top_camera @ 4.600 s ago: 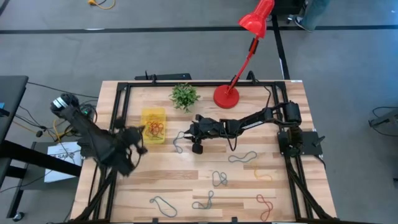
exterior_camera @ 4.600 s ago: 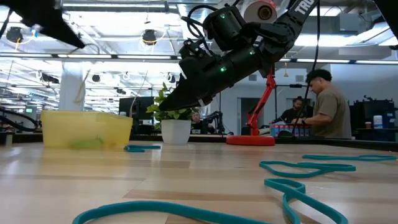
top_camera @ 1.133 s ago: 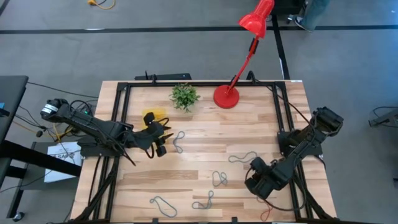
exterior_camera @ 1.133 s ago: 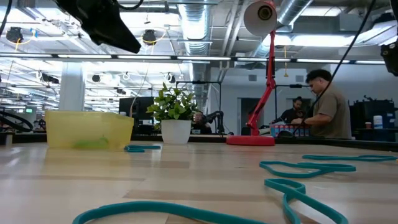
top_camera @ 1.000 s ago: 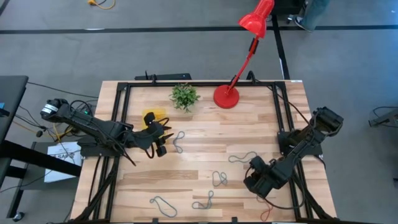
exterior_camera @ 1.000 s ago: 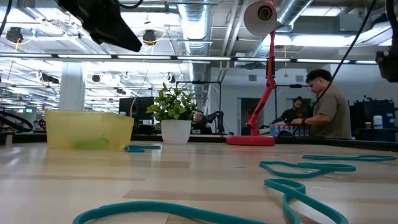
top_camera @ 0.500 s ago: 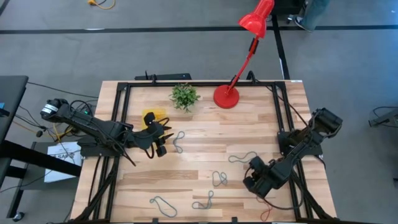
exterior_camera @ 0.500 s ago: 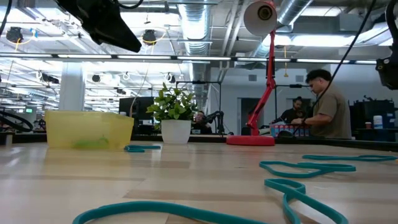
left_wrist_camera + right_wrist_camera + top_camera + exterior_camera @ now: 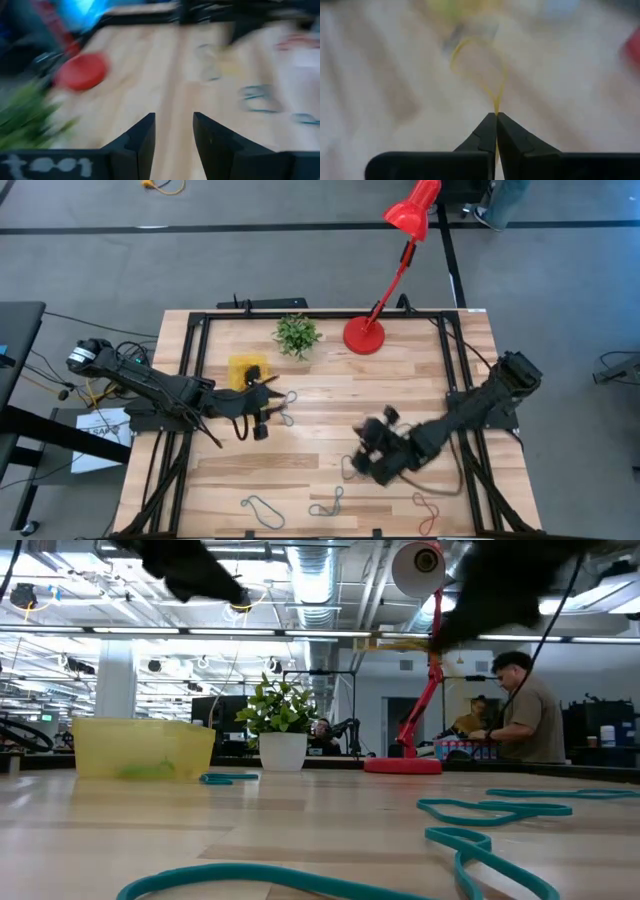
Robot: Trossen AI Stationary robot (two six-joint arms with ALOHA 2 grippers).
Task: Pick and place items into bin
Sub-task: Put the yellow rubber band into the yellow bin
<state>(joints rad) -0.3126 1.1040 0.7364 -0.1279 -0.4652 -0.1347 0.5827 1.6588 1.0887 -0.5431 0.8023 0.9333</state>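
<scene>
My right gripper (image 9: 372, 450) is over the middle of the table, shut on a thin yellow loop (image 9: 479, 60); its own wrist view shows the closed tips (image 9: 496, 118). My left gripper (image 9: 270, 413) hovers just to the right of the yellow bin (image 9: 247, 369), open and empty, fingers apart in its wrist view (image 9: 173, 131). The bin (image 9: 140, 747) rests on its flat base on the table's far left part. Other loops lie flat on the wood: a grey one (image 9: 286, 408) beside my left gripper, a teal one (image 9: 352, 468), two near the near edge (image 9: 262, 507) (image 9: 328, 502), and a red one (image 9: 428, 511). My right gripper pinches the yellow loop at one narrow end (image 9: 496, 106) between the free ends of its two fingers. The rest of the loop stretches out ahead of the fingertips, open in a teardrop shape and clear of the table.
A small potted plant (image 9: 297, 334) and a red lamp's base (image 9: 363, 335) stand at the far edge, right of the bin. A black frame rail (image 9: 195, 360) borders the table. People stand in the room beyond (image 9: 520, 710). Bare wood lies between the two grippers.
My right gripper has swept quickly from the table's near right part toward the left, to the middle, carrying the yellow loop clear of the wood. My left gripper has shifted a little toward the right, beside the grey loop, now partly open.
</scene>
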